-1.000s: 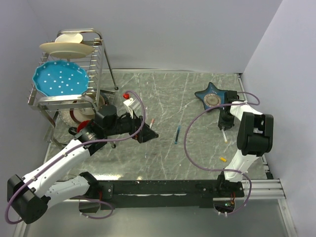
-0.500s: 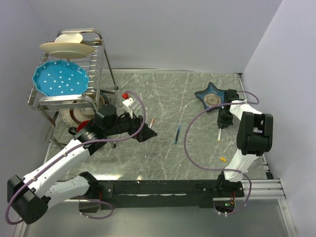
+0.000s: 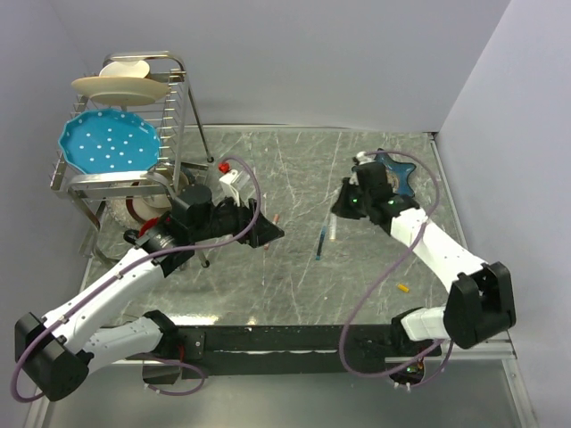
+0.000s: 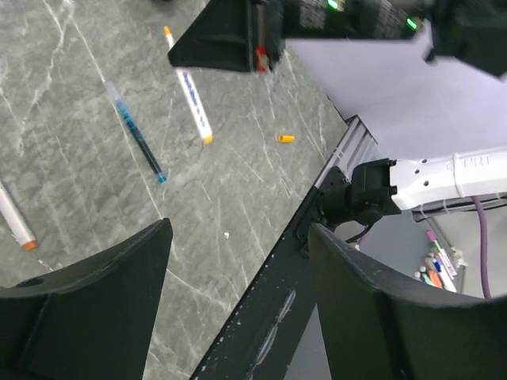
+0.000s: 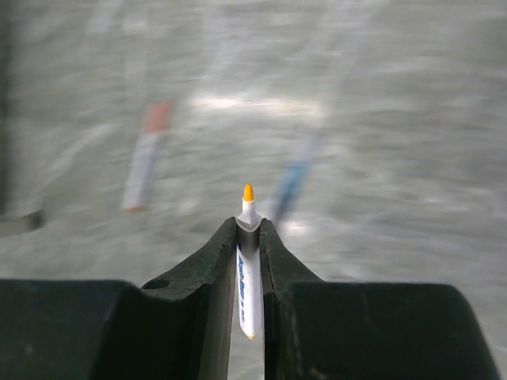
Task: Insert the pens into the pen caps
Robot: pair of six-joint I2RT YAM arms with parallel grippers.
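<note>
R gripper (image 5: 249, 231) shut tight on white pen w/ yellow-orange tip (image 5: 248, 293): barrel pinched near tip end between both fingers, tip poking out past them, other end sticking out behind. Held near middle of table (image 3: 268, 160), just beside blue pen (image 3: 319, 242), which lies flat on the grey marbled top. The gripped pen is lifted clear of the top. In R wrist view, beyond the tip, all blurred: blue pen to the right, red-end pen (image 5: 142, 170) to the left, well apart from each other

L gripper (image 4: 238, 231) wide open, nothing between the fingers, hovering over table left of centre, fingertips close to red-end pen in top view. From L wrist cam: red-end pen at lower left, blue pen further out, gripped pen just past it under R gripper, those two roughly parallel & not touching

Yellow-orange pen cap (image 3: 403, 288) lying alone on table toward R near side, well apart from all pens & both grippers

Further out: star-shaped blue dish (image 3: 409, 169) at far R, partly behind R arm; dish rack (image 3: 178, 116) at far L w/ blue plate (image 3: 109, 143) & cream plate (image 3: 120, 86)
</note>
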